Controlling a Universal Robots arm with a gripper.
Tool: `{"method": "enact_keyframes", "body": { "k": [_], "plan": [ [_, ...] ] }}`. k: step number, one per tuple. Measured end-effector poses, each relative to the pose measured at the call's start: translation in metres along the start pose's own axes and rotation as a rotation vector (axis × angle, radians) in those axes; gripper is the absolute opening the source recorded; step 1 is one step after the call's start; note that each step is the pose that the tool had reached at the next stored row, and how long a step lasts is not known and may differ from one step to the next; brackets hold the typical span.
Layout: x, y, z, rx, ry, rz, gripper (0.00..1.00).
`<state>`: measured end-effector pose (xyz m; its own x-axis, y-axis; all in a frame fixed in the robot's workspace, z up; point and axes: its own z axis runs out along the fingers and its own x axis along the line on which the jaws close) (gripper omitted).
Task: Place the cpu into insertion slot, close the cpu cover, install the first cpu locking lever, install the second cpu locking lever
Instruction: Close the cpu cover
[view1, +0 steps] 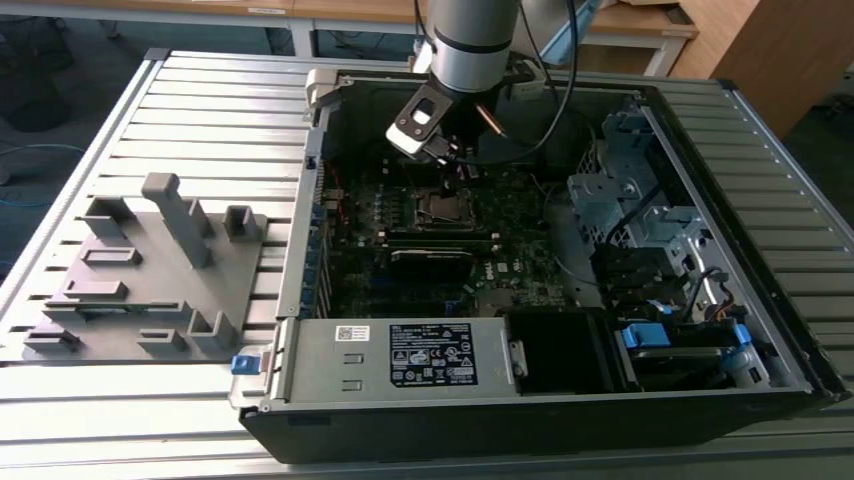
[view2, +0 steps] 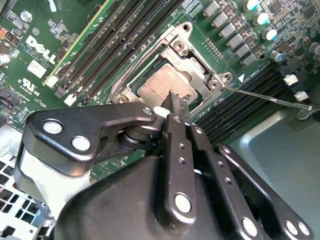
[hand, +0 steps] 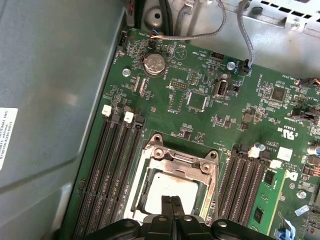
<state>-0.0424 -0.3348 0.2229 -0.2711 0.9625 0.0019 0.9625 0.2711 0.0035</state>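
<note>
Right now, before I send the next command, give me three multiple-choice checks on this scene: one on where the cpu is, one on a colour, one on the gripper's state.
1. Where is the cpu?
A. on the grey fixture beside the case
B. in the insertion slot
C. on top of the power supply

2. What colour is the motherboard?
A. green
B. red
C. blue

3. How do the fingers of the gripper stand?
A. spread wide apart
B. clamped on a cable
C. shut together, holding nothing

Answers:
1 B: in the first wrist view its grey top lies in the socket, framed by the cpu cover.
2 A: both wrist views show a green board.
3 C: in both wrist views the fingertips meet over the cpu with nothing between them.
</note>
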Motion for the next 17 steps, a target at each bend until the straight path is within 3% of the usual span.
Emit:
{"method": "enact_keyframes", "body": {
  "k": [4, 10, 14, 17],
  "plan": [
    [0.0, 0.0, 0.0, 0.0001, 0.0002, -0.042, 0.1],
    [0.0, 0.0, 0.0, 0.0001, 0.0002, -0.051, 0.1],
    [0.0, 0.0, 0.0001, 0.0003, 0.0003, -0.106, 0.1],
    [0.0, 0.0, 0.0001, 0.0003, 0.0004, -0.106, 0.1]
  ]
}}
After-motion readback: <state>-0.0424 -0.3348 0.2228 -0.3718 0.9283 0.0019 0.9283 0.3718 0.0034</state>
